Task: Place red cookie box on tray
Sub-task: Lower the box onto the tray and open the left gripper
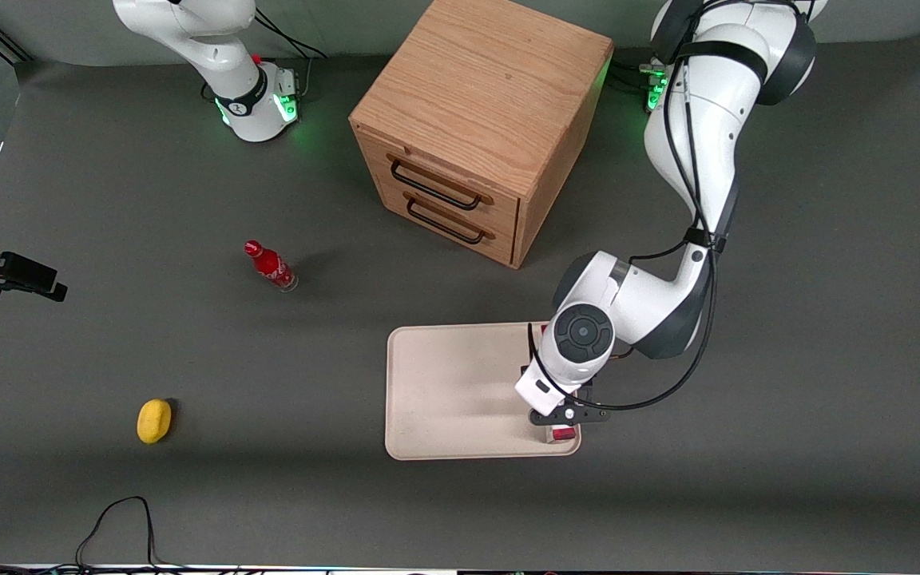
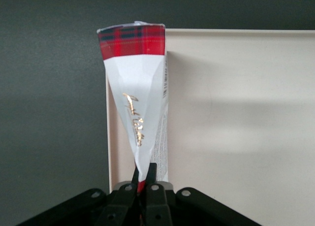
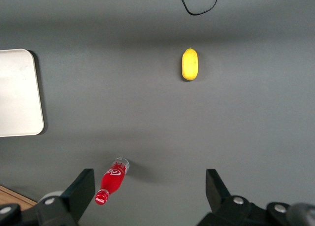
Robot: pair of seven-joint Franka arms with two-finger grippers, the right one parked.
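cookie box [image 2: 138, 88]: 1 | tray [image 1: 444, 391]: 1 | gripper [image 2: 144, 179] working: 1, above the tray's edge, clamped on the box | red bottle [image 1: 270, 266]: 1 | lemon [image 1: 154, 421]: 1 | wooden cabinet [image 1: 480, 120]: 1 | drawers: 2

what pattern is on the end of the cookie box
Red tartan plaid on the red cookie box, held in the gripper; clearest in the left wrist view.

Dark grey table [image 1: 787, 447] carrying a cream-white tray [image 1: 444, 383], a wooden two-drawer cabinet [image 1: 480, 124] farther from the front camera, and, toward the parked arm's end, a small red bottle [image 1: 270, 265] and a yellow lemon-like object [image 1: 154, 420]. The gripper [image 1: 562, 427] hangs over the tray's edge, clamping the red cookie box [image 2: 137, 95].
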